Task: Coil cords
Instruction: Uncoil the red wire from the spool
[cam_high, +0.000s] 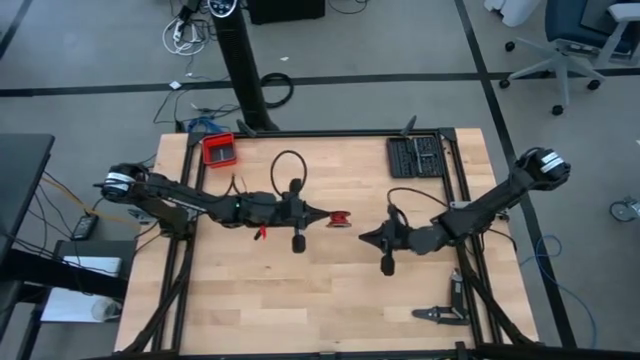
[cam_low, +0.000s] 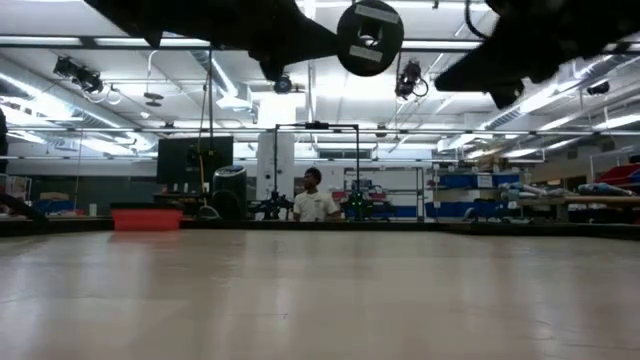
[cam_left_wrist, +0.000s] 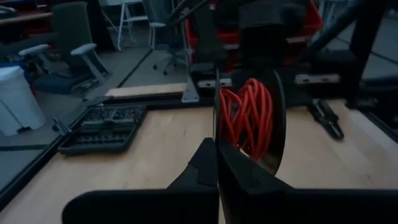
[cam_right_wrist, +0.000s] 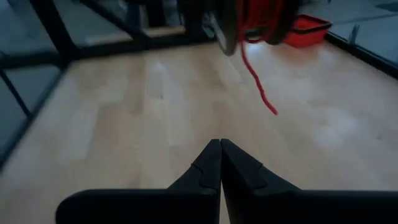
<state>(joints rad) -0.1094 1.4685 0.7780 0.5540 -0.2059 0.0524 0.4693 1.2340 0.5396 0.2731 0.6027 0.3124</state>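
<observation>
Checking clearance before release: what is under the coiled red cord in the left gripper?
Bare wooden table lies below the red cord, and a loose tail hangs toward it. The left gripper holds the bundle aloft; its fingers hide part of the coil.

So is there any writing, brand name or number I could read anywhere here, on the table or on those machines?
None can be read.
Red cord coil between the left claw fingers: no label.
Red tray: no marking shows.
Black tool case: any print is too small to read.
Room behind the table: the dark screen and shelves are too far off to read.
</observation>
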